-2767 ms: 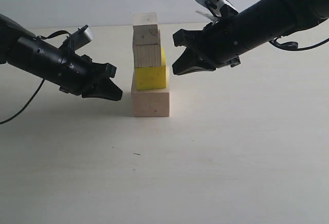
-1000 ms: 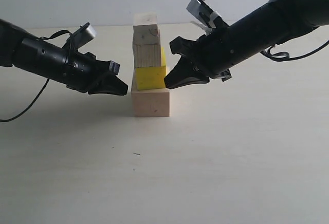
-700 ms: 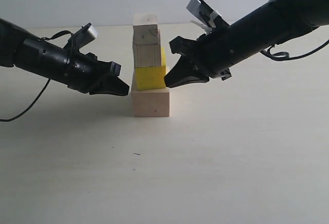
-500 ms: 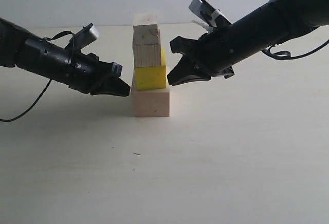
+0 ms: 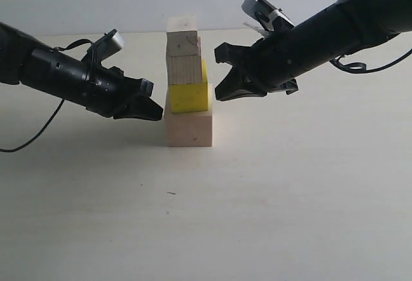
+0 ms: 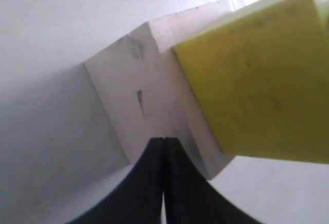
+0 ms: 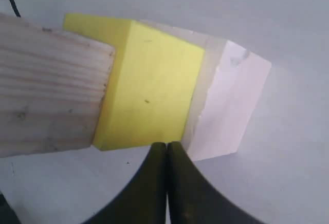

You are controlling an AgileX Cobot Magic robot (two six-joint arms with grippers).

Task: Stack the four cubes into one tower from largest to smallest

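Exterior view: right gripper (image 5: 218, 95) has backed slightly off the yellow cube (image 5: 190, 96).

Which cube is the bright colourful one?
The yellow cube, second from the bottom; the large cube under it and the medium cube and small cube above are pale wood.

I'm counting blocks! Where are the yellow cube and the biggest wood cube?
yellow cube (image 5: 190, 98): exterior view, middle of its front face.
biggest wood cube (image 5: 188, 129): exterior view, middle of its front face.
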